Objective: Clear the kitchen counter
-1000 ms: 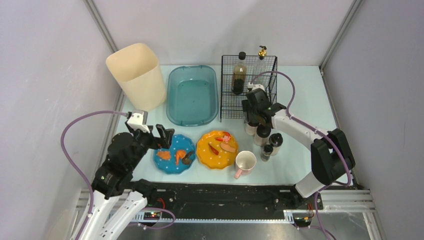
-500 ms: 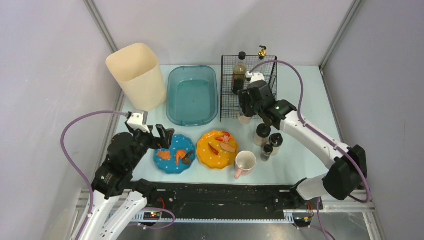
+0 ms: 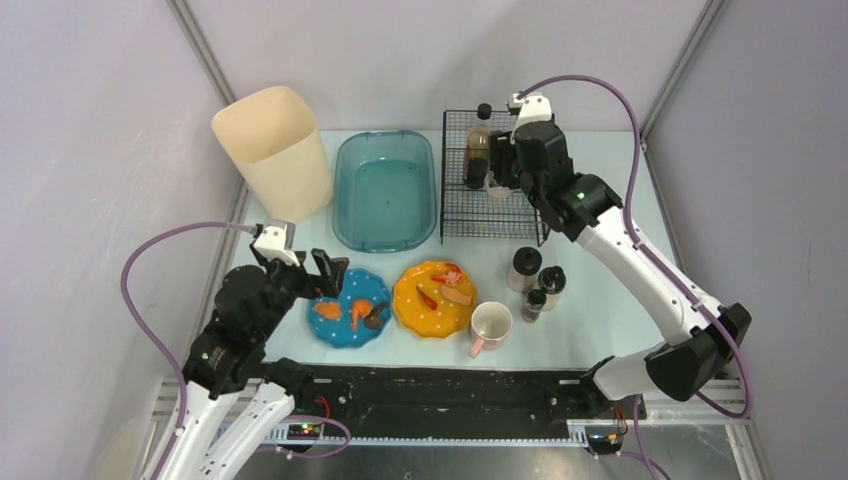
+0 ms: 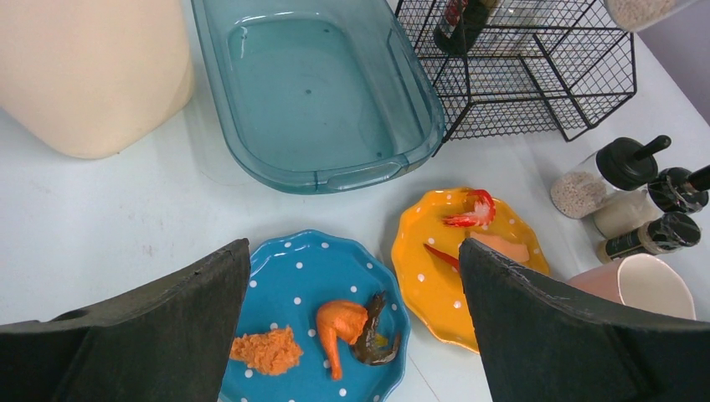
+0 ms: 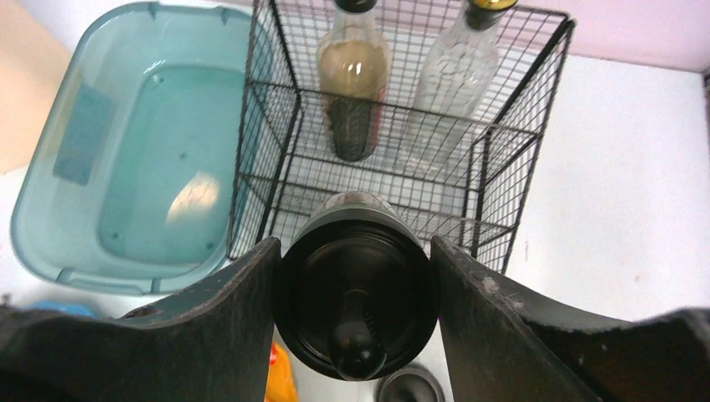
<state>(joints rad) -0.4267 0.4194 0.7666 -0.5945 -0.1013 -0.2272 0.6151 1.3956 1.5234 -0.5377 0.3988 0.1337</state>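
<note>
Desk (image 3: 420, 350): pale blue top, fills middle of top view, carries everything.
Left tool (image 4: 353, 251): 9 o'clock, jaws wide, nothing held, hovers over blue plate (image 3: 350, 308) with scraps.
Right tool (image 5: 352, 251): 1 o'clock, jaws part-open, clamped on black-lidded jar (image 5: 356, 327), raised over rack (image 3: 470, 215).
Two bottles (image 5: 353, 75) upright in rack.
Basin (image 3: 385, 190): 12 o'clock.
Orange plate (image 3: 433, 298), mug (image 3: 491, 325): 6 o'clock.
</note>
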